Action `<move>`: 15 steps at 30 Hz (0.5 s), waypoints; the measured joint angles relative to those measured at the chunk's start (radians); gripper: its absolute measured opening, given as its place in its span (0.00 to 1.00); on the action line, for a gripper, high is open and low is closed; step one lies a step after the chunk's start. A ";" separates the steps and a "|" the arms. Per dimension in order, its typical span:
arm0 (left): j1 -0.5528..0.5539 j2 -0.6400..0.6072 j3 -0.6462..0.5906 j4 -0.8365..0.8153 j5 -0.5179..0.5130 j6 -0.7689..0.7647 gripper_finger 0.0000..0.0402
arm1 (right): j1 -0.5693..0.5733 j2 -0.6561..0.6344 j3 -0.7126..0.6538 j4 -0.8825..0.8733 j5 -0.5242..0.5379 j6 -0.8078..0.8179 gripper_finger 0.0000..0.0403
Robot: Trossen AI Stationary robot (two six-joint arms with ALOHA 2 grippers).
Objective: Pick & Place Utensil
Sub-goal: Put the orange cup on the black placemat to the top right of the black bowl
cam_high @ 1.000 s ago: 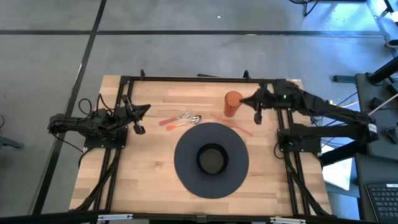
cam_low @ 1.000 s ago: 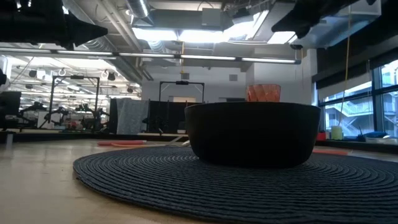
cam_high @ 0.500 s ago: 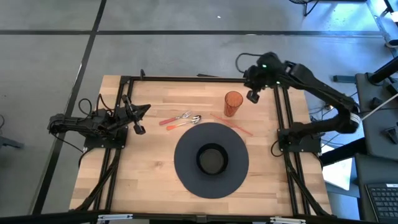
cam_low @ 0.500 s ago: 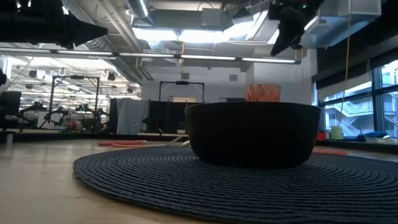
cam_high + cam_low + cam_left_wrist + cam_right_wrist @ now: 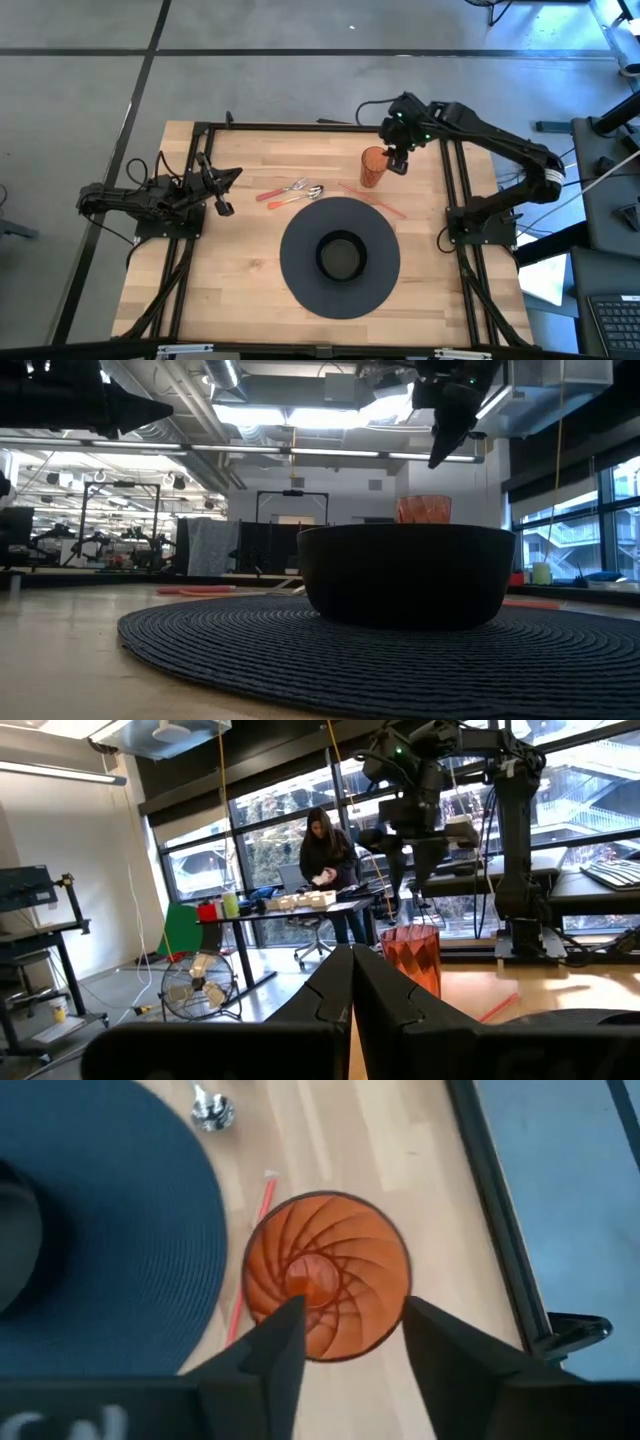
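Two tools are in view, and only the right tool [image 5: 397, 160] is at work: it hangs high over the back of the counter [image 5: 240, 270], directly above the orange cup [image 5: 374, 167], its dark fingers [image 5: 270, 1345] spread apart and empty, framing the cup's rim in the right wrist view. The cup is translucent plastic with spiral ribs running down to its base. Nearest the front sits a black bowl [image 5: 340, 256], round and matte, centred on a dark woven round mat [image 5: 300, 275] with a ribbed, coiled texture. Just behind the mat's far edge lie the utensils [image 5: 292, 191], metal ends and orange-red handles, to the left of the cup and well apart from the right tool. A thin orange straw [image 5: 375, 200] lies between the cup and the mat. The pale wooden counter is bare toward the front corners. At the counter's left edge the left tool [image 5: 222, 195] rests with its fingers together. Far beyond, in the left wrist view, a person [image 5: 327, 870] stands at a desk.
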 joint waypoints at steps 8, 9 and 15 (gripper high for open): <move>0.000 0.000 0.000 0.000 0.000 0.000 0.01 | 0.083 0.000 -0.003 -0.024 -0.001 -0.032 0.62; 0.000 0.000 0.000 0.000 0.000 0.000 0.01 | 0.094 0.000 -0.003 -0.022 -0.001 -0.035 0.64; 0.000 0.000 0.000 0.000 0.000 -0.015 0.01 | 0.135 0.016 -0.003 -0.016 -0.001 -0.071 0.70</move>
